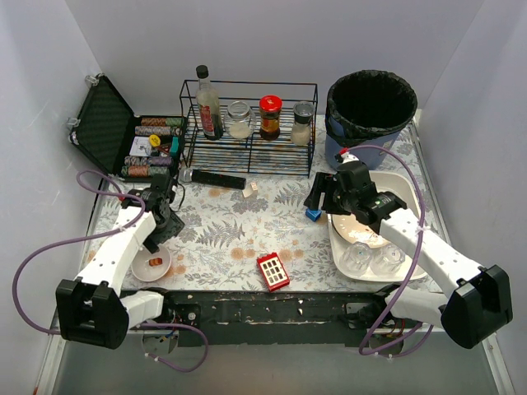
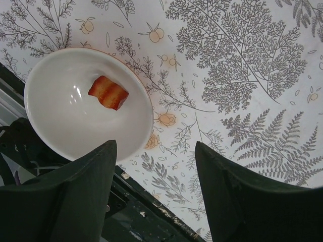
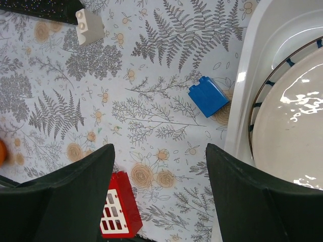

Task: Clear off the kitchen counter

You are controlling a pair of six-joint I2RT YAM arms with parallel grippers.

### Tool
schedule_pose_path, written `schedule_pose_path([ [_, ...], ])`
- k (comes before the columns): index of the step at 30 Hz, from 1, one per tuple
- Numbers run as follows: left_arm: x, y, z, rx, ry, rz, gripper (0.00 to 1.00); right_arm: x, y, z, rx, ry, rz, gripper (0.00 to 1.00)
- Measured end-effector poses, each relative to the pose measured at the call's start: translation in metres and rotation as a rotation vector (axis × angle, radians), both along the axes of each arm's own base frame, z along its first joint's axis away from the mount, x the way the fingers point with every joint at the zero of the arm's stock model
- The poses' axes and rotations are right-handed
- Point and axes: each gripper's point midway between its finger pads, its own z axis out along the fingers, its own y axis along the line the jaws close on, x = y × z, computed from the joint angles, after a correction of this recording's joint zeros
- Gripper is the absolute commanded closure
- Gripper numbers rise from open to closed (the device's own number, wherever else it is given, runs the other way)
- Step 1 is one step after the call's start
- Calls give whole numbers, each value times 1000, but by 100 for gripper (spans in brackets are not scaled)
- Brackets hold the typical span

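Top external, kitchen counter (image 1: 222, 230), one blue brick (image 1: 313, 215), one bowl (image 1: 162, 269), left fingers (image 2: 65, 201) apart, right fingers (image 3: 257, 201) apart

— Any writing here you can read?
— None. The tall dark-capped sauce bottle (image 1: 208, 107) and red-lidded glass jar (image 1: 270, 118) in the black wire rack (image 1: 247, 82) carry labels, too small to make out.
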Motion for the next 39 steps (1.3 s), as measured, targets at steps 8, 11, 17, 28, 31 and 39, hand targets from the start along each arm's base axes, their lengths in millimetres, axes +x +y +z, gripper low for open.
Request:
schedule_pose_path([
  [8,-5,1,-24,11,58,-12,44,0,0,0,1,-2,0,20],
  [11,-4,0,-27,8,56,-10,46,0,0,0,2,-2,1,20],
  [17,2,-6,-35,-21,42,1,48,-1,2,-1,7,4,12,20],
  [28,-2,-9,-54,-40,73,67,60,3,9,-1,0,10,50,20],
  [31,0,-9,-54,-40,66,76,65,4,9,-1,2,9,50,20],
  [39,3,-11,-58,-46,72,69,87,3,9,0,3,6,50,20],
])
